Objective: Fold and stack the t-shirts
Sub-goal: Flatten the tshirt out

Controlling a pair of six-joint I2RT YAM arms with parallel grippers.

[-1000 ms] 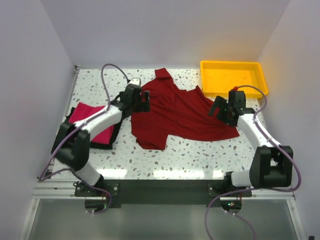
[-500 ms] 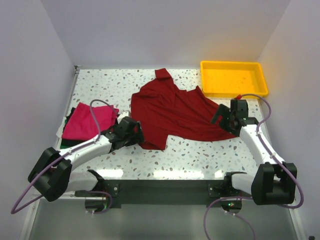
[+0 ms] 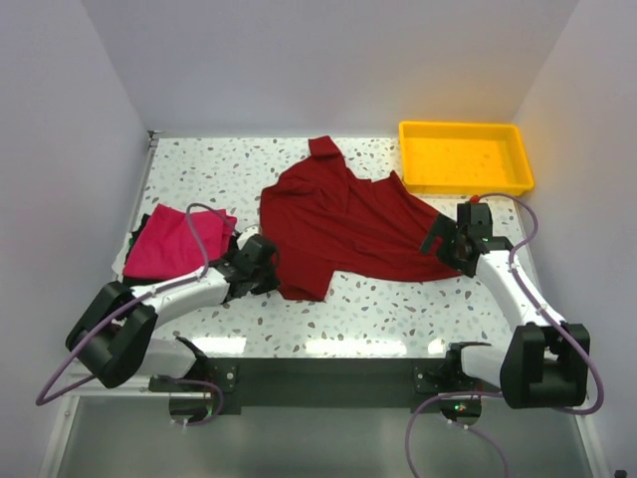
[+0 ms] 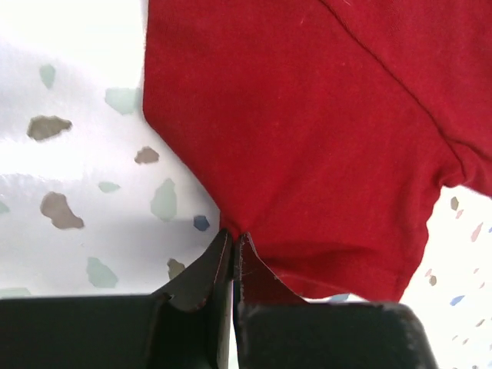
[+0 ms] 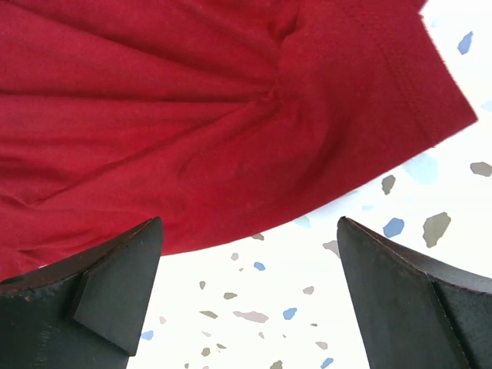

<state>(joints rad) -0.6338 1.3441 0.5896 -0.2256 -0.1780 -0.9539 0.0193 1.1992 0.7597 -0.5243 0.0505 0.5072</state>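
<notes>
From above, the crimson t-shirt (image 3: 348,224) lies spread but rumpled in the middle of the table (image 3: 398,309), one sleeve pointing to the far edge. It is not yet folded, so the arms seem to be working at opposite ends of it to pull it flat. The left gripper (image 3: 267,271) sits low at the shirt's near left corner, and the right gripper (image 3: 445,239) hovers at the shirt's right hem. Just to the left of the shirt rests the folded magenta t-shirt (image 3: 174,242), with a dark cloth edge (image 3: 138,228) peeking from under it, probably the stack this shirt will join. The yellow tray (image 3: 466,126) stands just beyond the shirt's far right corner and holds no cloth. The left wrist view shows the left gripper (image 4: 233,234) clenched, its jaws pressed together on a pinch of the crimson t-shirt (image 4: 307,138) right at the hem, the cloth rising from the table (image 4: 77,169) toward the tips. In the right wrist view, the right gripper (image 5: 250,223) is released and spread wide. Its jaws straddle the curved hem of the crimson t-shirt (image 5: 192,115) without touching it, above the bare table (image 5: 307,307), apparently lined up to take that edge.
</notes>
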